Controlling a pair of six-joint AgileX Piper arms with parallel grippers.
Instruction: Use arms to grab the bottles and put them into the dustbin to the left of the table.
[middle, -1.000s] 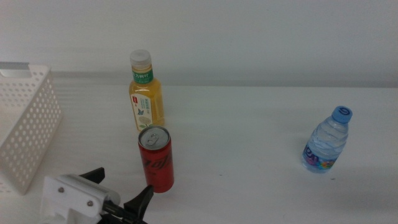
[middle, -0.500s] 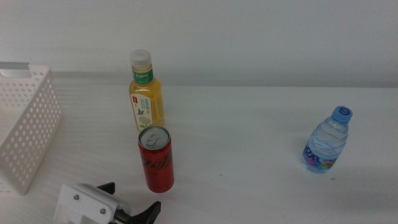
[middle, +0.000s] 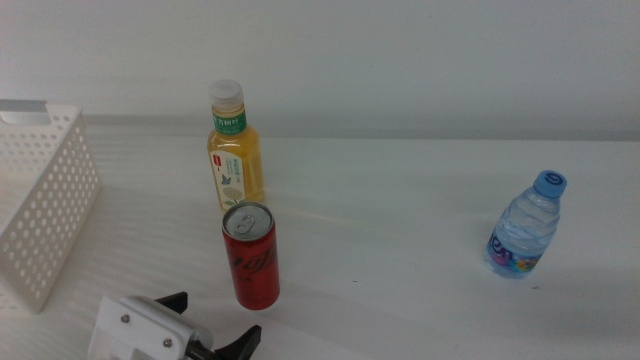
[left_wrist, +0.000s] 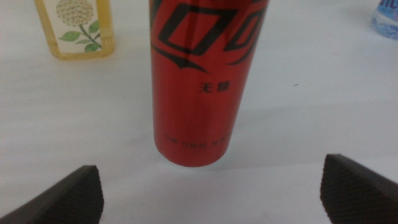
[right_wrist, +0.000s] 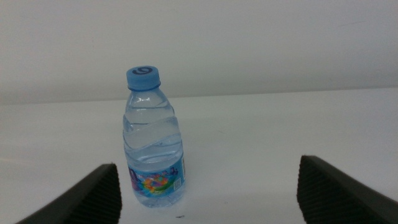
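Observation:
A red soda can (middle: 251, 255) stands upright near the front of the table (middle: 400, 220). My left gripper (middle: 212, 324) is open just in front of it, near the picture's bottom edge. In the left wrist view the can (left_wrist: 202, 81) rises between and beyond my two spread fingertips (left_wrist: 68, 196). Behind the can stands the yellow-drink bottle (middle: 235, 160), also upright (left_wrist: 76, 28). The clear water bottle with a blue cap (middle: 525, 225) stands at the right. The right gripper (right_wrist: 208, 193) is open, facing that bottle (right_wrist: 153, 137) from a distance; it is out of the middle view. The white perforated dustbin (middle: 40, 200) sits at the left.
A plain white wall rises behind the table. The dustbin's near corner lies a short way left of my left gripper. Bare tabletop stretches between the can and the water bottle.
My left gripper shifted right and slightly back toward the bottom edge during the first half second, then held still. The bottles and can have not moved.

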